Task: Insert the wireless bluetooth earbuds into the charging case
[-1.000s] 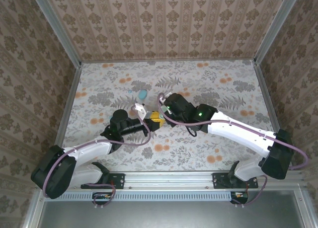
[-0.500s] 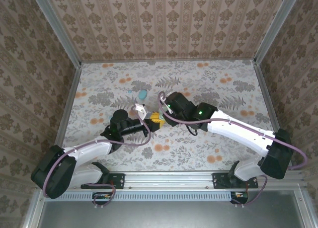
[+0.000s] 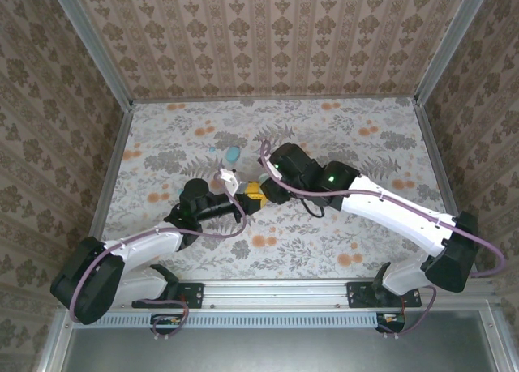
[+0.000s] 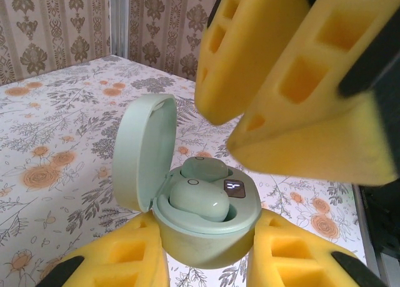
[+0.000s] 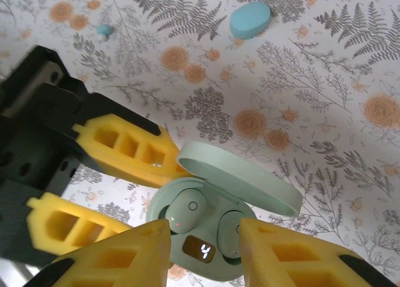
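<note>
Evidently the insertion is close to done for one set: two rounded mint-green earbuds [image 4: 199, 201] sit side by side in the wells of the mint-green oval plastic charging case [image 4: 206, 237], whose hinged lid [image 4: 140, 149] stands open, so closing it appears to be left. The left gripper [image 4: 206, 256] is pinched on the lower body of that case, one yellow foam finger on each side, holding it upright above the table. The right gripper [image 5: 205, 252] hangs just over the case with its fingers parted, holding nothing and, as far as the left wrist view shows, not touching the earbuds or the case. Further out on the floral-patterned table [image 5: 325, 80], a tiny pale light-blue bit [image 5: 105, 29] lies loose, well apart from the case, near a teal-blue oval pebble [image 5: 250, 18]; if that bit is an earbud, it has yet to be collected
</note>
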